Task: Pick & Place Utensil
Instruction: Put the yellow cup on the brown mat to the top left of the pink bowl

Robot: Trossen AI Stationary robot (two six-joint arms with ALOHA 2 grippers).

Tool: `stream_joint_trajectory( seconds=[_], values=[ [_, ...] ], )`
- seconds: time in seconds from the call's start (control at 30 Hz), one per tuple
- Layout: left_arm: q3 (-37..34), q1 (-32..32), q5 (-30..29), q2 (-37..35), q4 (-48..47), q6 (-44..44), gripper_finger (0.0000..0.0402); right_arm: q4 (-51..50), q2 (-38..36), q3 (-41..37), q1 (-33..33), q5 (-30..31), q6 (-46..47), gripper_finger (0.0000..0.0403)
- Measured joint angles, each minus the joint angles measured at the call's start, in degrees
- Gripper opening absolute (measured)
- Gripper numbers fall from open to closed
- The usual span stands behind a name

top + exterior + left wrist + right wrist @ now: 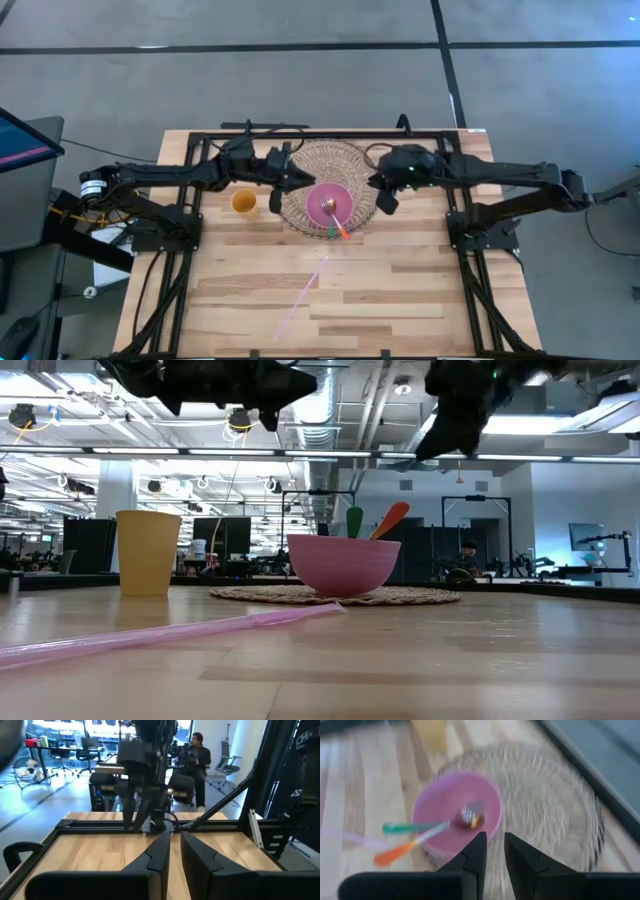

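Observation:
A pink bowl (328, 203) stands on a round woven placemat (325, 165). Two utensils lie in it with their heads inside and their handles leaning out over the near rim, one green-handled (402, 827) and one orange-handled (395, 854). In the low view the green handle (354, 520) and the orange handle (390, 518) stick up above the bowl (343, 565). My right gripper (385, 198) hovers slightly open above the mat, just right of the bowl, touching nothing. My left gripper (277, 195) hangs slightly open in the air left of the bowl.
A yellow cup (243, 201) stands left of the mat, close under my left arm. A long pink straw (300, 293) lies on the near half of the wooden table (400, 290). A black frame rail (320, 135) runs along the far edge.

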Motion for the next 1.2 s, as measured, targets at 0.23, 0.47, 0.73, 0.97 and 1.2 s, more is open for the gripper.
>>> stream_joint_trajectory(
  seconds=[0.23,0.47,0.73,0.97,1.2],
  values=[
    [1.8,0.0,-0.2,0.0,-5.3,0.0,0.0074,23.6,-2.1,-13.2,-0.5,-5.1,-9.6,0.0061],
    [4.0,-0.7,-4.9,2.4,-6.3,0.0,0.0122,24.5,-2.0,-10.2,-1.6,-7.4,-14.2,0.0061],
    [20.0,-6.4,-32.0,8.0,-41.2,6.2,0.0137,31.1,-2.1,-6.9,-2.6,-7.5,-16.3,0.0061],
    [22.6,-13.1,-40.4,6.9,-65.9,-8.7,0.0124,31.6,-1.5,-6.9,-3.7,-7.5,-20.3,0.0061],
    [21.4,-17.9,-41.0,6.4,-79.2,-17.8,0.0122,31.4,0.0,-7.0,-4.3,-7.4,-20.3,0.0061]
  ],
)
